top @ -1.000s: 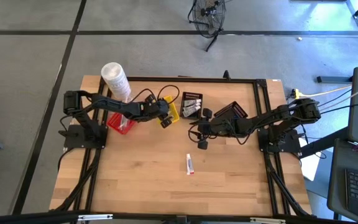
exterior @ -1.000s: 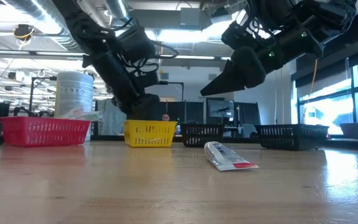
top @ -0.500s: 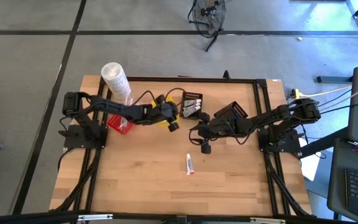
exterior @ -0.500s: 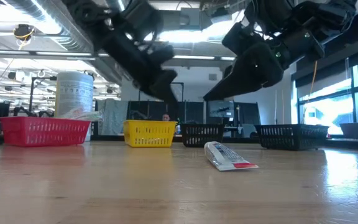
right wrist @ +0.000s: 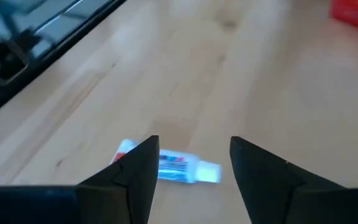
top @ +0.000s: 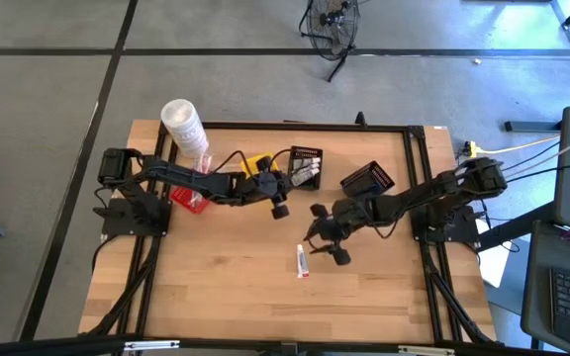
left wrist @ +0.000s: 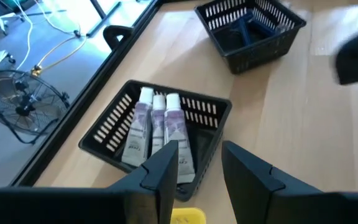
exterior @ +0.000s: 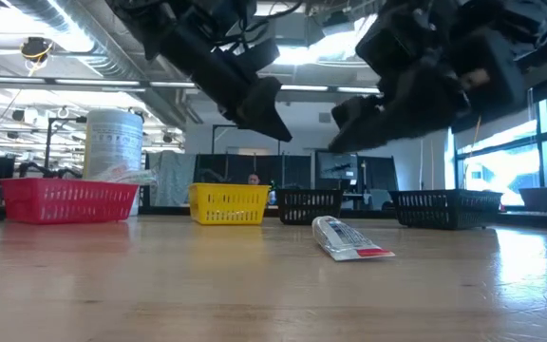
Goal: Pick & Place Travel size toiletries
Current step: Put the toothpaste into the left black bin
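One travel size toiletry, a white tube with a red and blue print [top: 303, 260] [exterior: 349, 239] [right wrist: 180, 169], lies flat on the wooden table. My right gripper [top: 325, 245] [right wrist: 194, 163] hovers part open above the table to the right of it, slanting down and touching nothing. Three white and lilac tubes [left wrist: 157, 124] lie side by side in a black basket [top: 307, 166] [left wrist: 104, 134]. My left gripper [top: 278, 201] [left wrist: 196, 168] hangs open in the air on that basket's near left side, holding nothing.
A second black basket [top: 367, 180] [left wrist: 250, 25] with a dark item in it stands right of the first. A yellow basket [top: 257, 163], a red basket [top: 190, 196] and a tall white tub [top: 184, 124] stand at the far left. The near half of the table is bare wood.
My left gripper has risen from over the yellow basket and swung toward the table's right, to the black basket with the tubes. My right gripper has turned and gone toward the near edge, to a place beside the lying tube. The tube has kept still.
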Controlling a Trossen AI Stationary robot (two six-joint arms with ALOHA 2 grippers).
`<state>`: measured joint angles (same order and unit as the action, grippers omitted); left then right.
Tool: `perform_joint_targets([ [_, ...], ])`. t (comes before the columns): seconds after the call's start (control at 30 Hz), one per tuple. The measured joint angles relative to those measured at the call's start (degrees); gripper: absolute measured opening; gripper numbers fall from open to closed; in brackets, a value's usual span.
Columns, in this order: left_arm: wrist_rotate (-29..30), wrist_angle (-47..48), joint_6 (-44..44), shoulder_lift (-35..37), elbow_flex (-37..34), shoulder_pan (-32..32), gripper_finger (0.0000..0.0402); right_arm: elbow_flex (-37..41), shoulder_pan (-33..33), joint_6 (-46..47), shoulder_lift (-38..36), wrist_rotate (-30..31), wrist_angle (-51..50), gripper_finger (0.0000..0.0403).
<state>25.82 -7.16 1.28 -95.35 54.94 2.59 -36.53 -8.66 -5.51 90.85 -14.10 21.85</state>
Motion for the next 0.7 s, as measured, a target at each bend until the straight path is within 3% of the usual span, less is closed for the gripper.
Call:
perform_joint_targets([
  [0.13, 0.0, 1.2, 0.0, 0.0, 0.0, 0.3, 0.0118, 0.0, -2.8, -2.6, 3.5, 0.5, 1.8, 0.0206],
  [0.3, 0.0, 1.8, 0.0, 0.0, 0.0, 1.0, 0.0118, -1.4, -5.3, -6.7, 8.6, 7.8, 6.2, 0.0234],
  [0.43, -0.2, 2.6, 0.0, 0.0, 0.0, 1.0, 0.0118, -5.8, -5.8, -9.5, 13.1, 7.6, 5.4, 0.0260],
  [0.57, -0.2, 4.9, 0.0, 0.0, 0.0, 1.0, 0.0118, -10.9, -5.8, -12.6, 17.0, 5.7, -3.0, 0.0277],
  [0.7, -0.2, 8.0, -0.1, 0.0, 0.0, 1.0, 0.0118, -16.9, -5.8, -14.3, 17.2, 7.5, -15.7, 0.0279],
])
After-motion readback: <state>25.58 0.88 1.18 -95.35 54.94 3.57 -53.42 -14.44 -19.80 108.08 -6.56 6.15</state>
